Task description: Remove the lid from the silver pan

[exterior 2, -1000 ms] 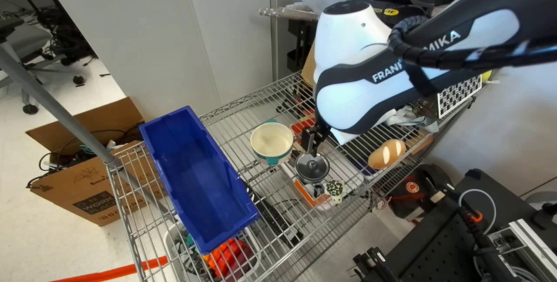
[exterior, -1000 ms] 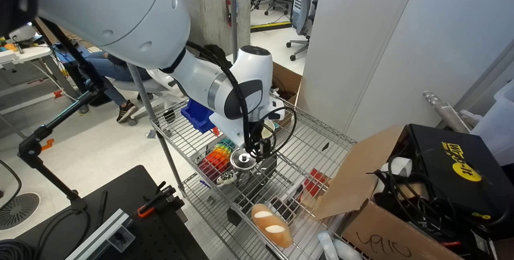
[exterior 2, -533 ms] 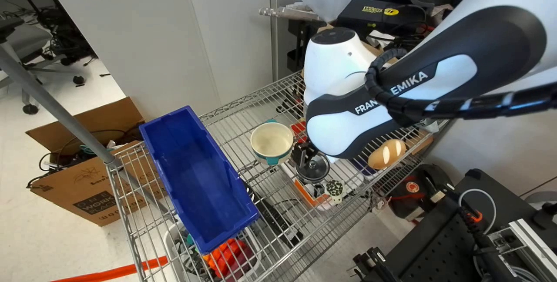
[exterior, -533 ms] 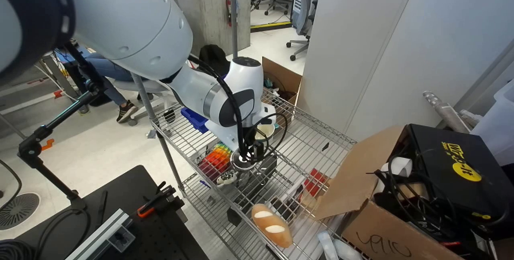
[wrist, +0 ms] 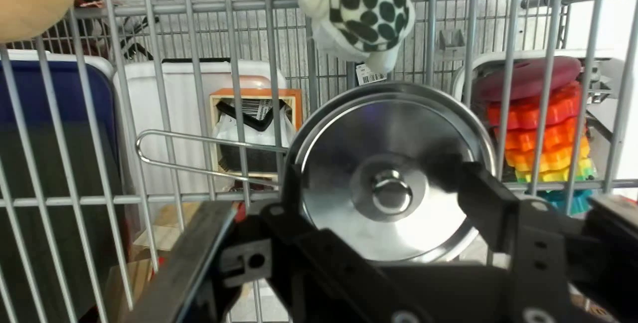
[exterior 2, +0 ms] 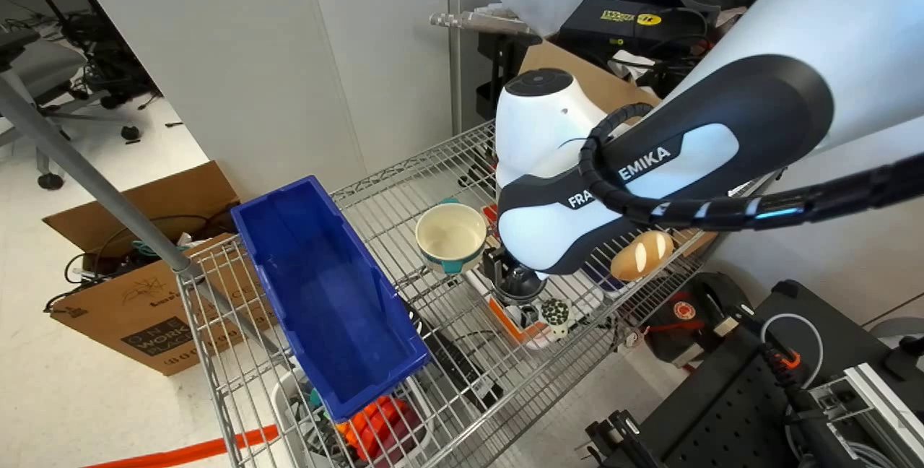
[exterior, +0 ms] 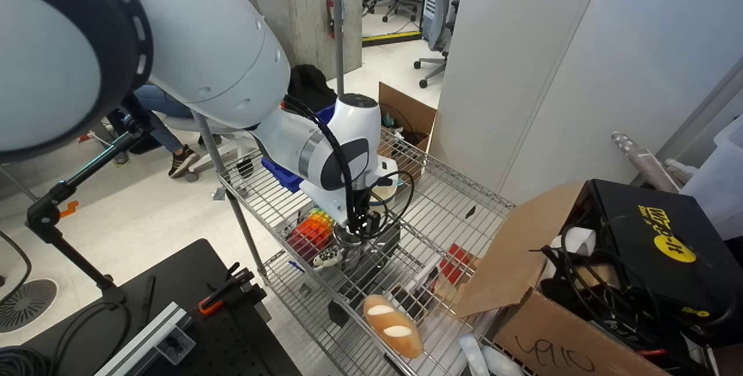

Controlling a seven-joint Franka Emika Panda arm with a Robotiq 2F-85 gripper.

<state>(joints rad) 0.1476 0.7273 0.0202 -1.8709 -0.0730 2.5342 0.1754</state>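
The silver pan (wrist: 431, 91) stands on the wire shelf, its thin wire handle pointing left in the wrist view. The round silver lid (wrist: 344, 128) sits on it, with its shiny knob (wrist: 392, 196) at the centre. My gripper (wrist: 383, 169) is open, its fingers apart on either side of the knob. Nothing is between the fingertips except the view of the lid. In both exterior views the gripper (exterior: 361, 226) (exterior 2: 498, 266) is low over the pan (exterior: 347, 241) (exterior 2: 516, 300) and partly hides the lid (exterior 2: 525, 284). Contact with the lid cannot be told.
A pale bowl with teal handles (exterior 2: 451, 233) stands close beside the gripper. A spotted toy (exterior 2: 555, 313) is near the pan's front side. A toy bread loaf (exterior: 393, 326) and a blue bin (exterior 2: 328, 295) are also on the wire shelf (exterior: 458, 173).
My arm has moved down and over the pan, bringing the gripper from above the lid to low around its knob. The pan, lid and other objects have not moved.
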